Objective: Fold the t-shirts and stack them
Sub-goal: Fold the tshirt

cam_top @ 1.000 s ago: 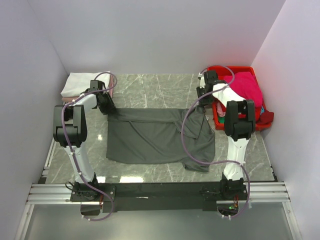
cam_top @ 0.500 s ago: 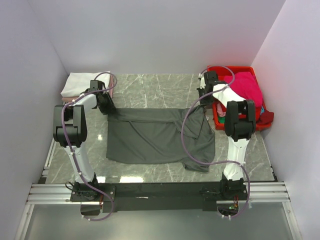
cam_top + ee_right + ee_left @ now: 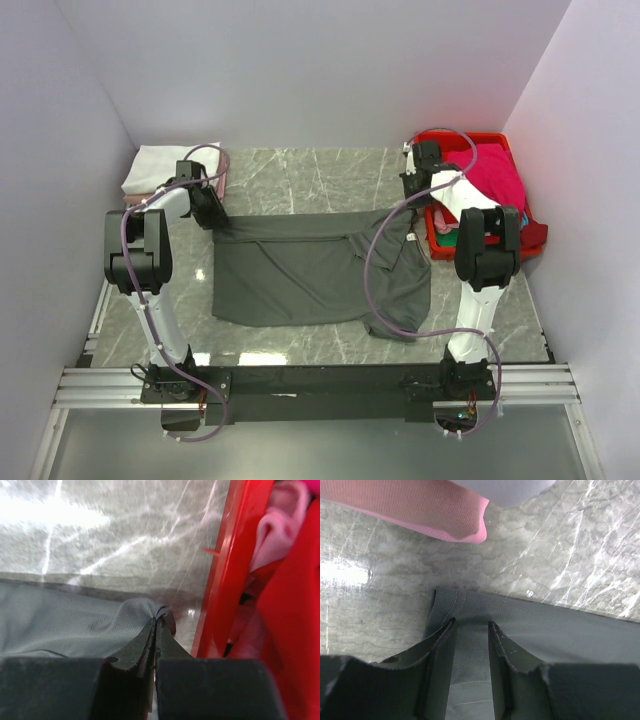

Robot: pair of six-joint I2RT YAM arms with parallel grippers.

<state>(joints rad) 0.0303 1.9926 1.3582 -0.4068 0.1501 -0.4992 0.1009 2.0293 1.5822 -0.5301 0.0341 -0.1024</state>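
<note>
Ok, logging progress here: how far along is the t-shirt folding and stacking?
Done: a folded white tee sits on a folded pale pink tee at the far left. In hand: the dark charcoal-grey t-shirt lies flat, partly folded; the right gripper pinches one far corner, and the left gripper stands open over the other. Left: fold and stack it, then the magenta tee and others heaped in the red plastic crate.

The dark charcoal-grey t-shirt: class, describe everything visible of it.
The dark charcoal-grey t-shirt is fine-knit cloth, partly folded, mostly flat on the grey marble table, its right side rumpled. The right gripper is shut on its far right corner beside the red plastic crate; the left gripper, fingers parted, straddles its far left corner.
</note>
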